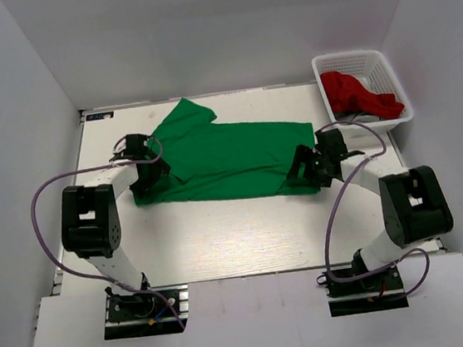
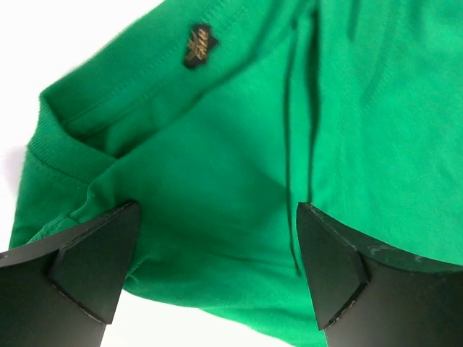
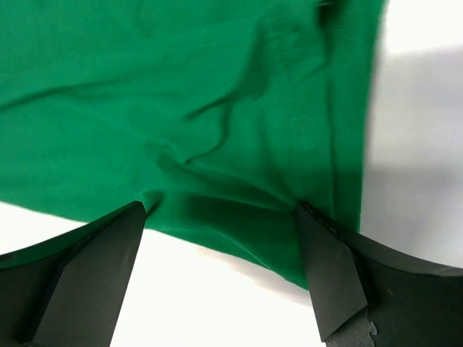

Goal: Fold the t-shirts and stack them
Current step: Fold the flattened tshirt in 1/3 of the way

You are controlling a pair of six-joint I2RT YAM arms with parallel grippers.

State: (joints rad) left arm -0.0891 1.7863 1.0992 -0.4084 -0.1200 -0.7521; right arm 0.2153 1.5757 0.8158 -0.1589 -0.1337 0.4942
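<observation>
White table (image 1: 222, 241), white walls (image 1: 199, 35); green t-shirt (image 1: 230, 161) spread; left pincer (image 2: 217, 208), right pincer (image 3: 218, 206) agape.

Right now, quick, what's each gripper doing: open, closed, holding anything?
Left gripper: open, jaws astride the green t-shirt near its collar, gripping nothing.
Right gripper: open, jaws astride the same shirt's other end, gripping nothing.

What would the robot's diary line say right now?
left gripper: open at green t-shirt collar | right gripper: open at hem | red t-shirt: in white basket
</observation>
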